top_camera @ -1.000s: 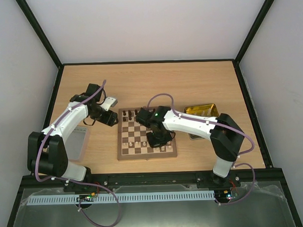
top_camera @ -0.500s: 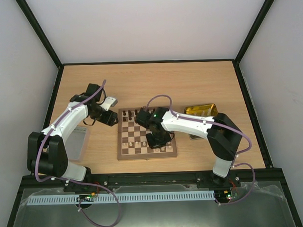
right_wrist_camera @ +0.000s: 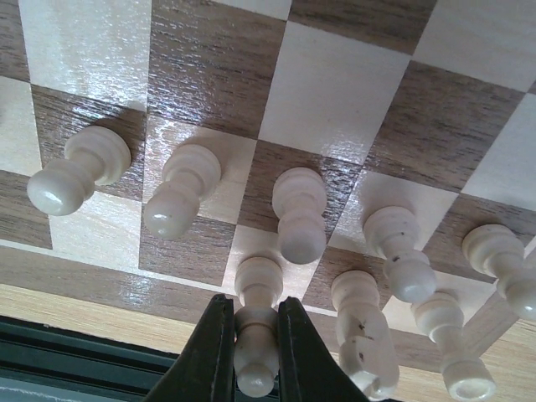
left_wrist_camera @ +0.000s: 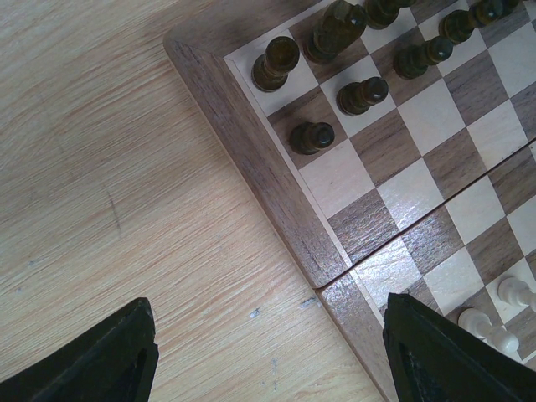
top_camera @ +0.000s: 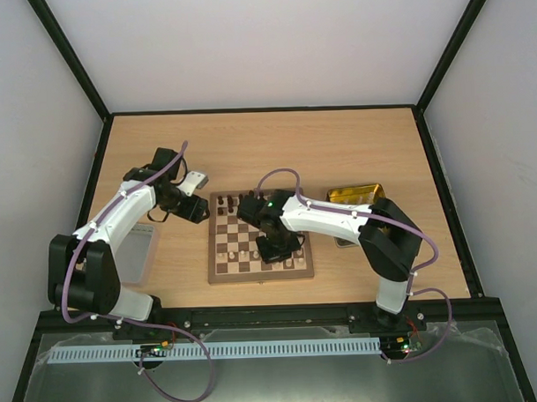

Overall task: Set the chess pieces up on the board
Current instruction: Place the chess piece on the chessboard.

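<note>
The board (top_camera: 230, 235) lies mid-table, with dark chess pieces (top_camera: 230, 202) along its far rows and cream ones (top_camera: 244, 255) along its near rows. My right gripper (right_wrist_camera: 254, 335) is shut on the upper part of a cream piece (right_wrist_camera: 258, 289), whose base is at a light square in the row nearest the board's edge. A row of cream pawns (right_wrist_camera: 180, 188) stands just beyond it. My left gripper (left_wrist_camera: 272, 356) is open and holds nothing. It hovers over the bare table beside the board's border (left_wrist_camera: 276, 209), near several dark pieces (left_wrist_camera: 362, 94).
A shiny yellow tray (top_camera: 357, 196) sits right of the board, partly behind the right arm. A grey translucent lid (top_camera: 140, 251) lies at the left by the left arm's base. More cream pieces (right_wrist_camera: 364, 327) stand close on the right of the held one.
The right arm has shifted slightly to the left over the board's near rows, still shut on the cream piece. The left arm has not moved.
</note>
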You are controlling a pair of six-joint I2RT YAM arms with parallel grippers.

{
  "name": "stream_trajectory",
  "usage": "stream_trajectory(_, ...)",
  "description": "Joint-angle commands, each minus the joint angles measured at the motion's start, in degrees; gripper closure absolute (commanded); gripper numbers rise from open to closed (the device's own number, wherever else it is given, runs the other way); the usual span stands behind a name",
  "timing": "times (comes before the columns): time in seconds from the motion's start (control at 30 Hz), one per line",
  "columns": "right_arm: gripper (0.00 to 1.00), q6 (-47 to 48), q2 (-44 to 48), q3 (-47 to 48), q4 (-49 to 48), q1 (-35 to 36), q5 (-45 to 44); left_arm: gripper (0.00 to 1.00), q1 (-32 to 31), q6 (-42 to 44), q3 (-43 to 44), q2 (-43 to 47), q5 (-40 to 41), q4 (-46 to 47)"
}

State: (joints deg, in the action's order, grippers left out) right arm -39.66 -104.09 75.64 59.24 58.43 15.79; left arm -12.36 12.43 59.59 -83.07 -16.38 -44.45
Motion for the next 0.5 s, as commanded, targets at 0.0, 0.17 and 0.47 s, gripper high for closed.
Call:
stream_trajectory(0.0, 0.95, 0.5, -0.9, 1.8, 0.6, 0.4, -1.1, 0.25, -0.3, -0.3, -0.9, 1.3, 0.2, -0.4)
stream_trajectory(0.17, 0.95, 0.6, -0.9, 1.7, 0.8, 0.4, -1.1, 0.25, -0.2, -0.2, -0.8, 1.2, 0.0, -0.5)
stream_trajectory(0.47, 0.85, 0.6, -0.8, 1.7, 0.8, 0.4, -1.0, 0.25, -0.2, -0.2, -0.8, 1.2, 0.0, -0.5)
